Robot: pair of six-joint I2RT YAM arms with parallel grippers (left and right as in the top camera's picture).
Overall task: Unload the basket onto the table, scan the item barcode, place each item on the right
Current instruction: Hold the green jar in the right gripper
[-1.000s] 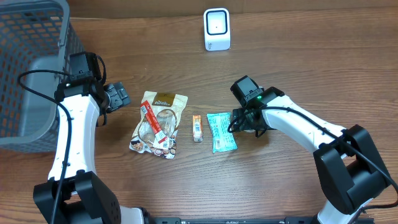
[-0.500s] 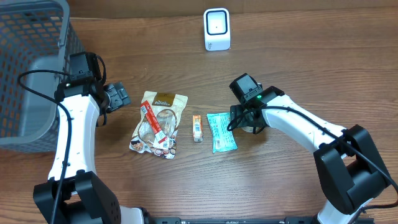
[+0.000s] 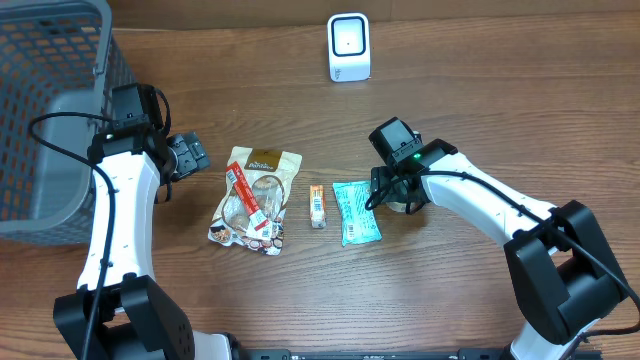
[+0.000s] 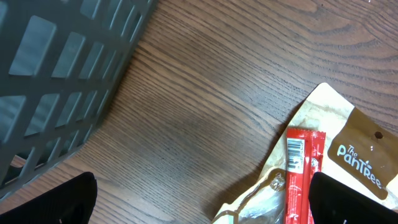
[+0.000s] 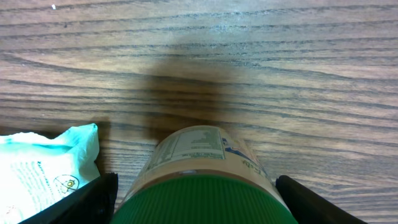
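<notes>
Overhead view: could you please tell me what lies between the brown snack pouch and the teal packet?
A small orange bar lies between the brown snack pouch and the teal packet; the overhead view shows it.

A grey mesh basket (image 3: pixel 55 60) stands at the left end of the wooden tabletop (image 3: pixel 480 90). Near the middle lies a tan pouch (image 3: pixel 264 165) with a red stick (image 3: pixel 243 190) on it. To its right lie a small orange packet (image 3: pixel 317 205) and a teal packet (image 3: pixel 355 212).
</notes>
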